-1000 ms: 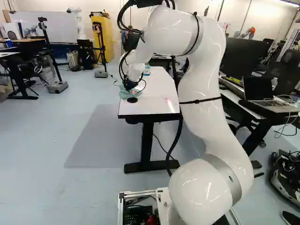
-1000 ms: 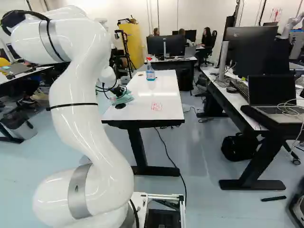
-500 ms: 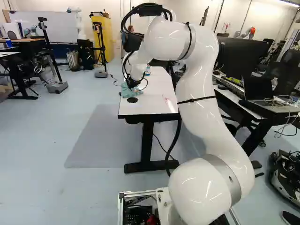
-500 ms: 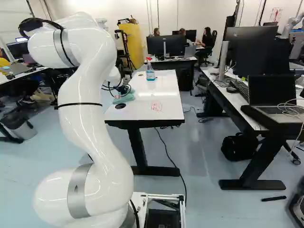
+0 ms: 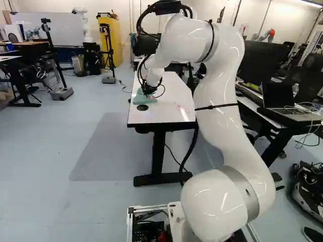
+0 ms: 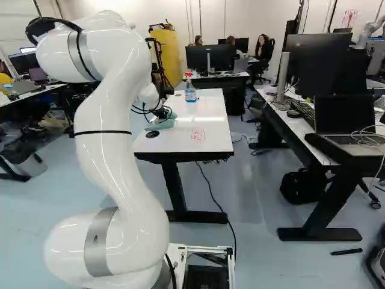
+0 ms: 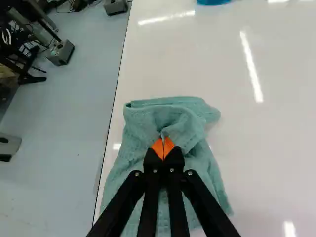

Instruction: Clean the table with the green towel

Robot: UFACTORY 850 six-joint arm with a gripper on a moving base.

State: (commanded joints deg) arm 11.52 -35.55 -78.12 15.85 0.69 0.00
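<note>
Green towel gripped on the white table, beside its left long edge.
The towel is pinched between the orange pads of the gripper, the fingers being pressed together on a raised fold above the table's nearer half. The towel's middle is hidden beneath the gripper, and its nearer end is cut off by the wrist view's border. In the base views the pinch is too small to be made out, and part of the table's left edge is masked by the arm in the right base view. The long axis is laid roughly along the table's long edge, with the bunched end pointed toward the table's far end and the flatter part spread toward its near end.
</note>
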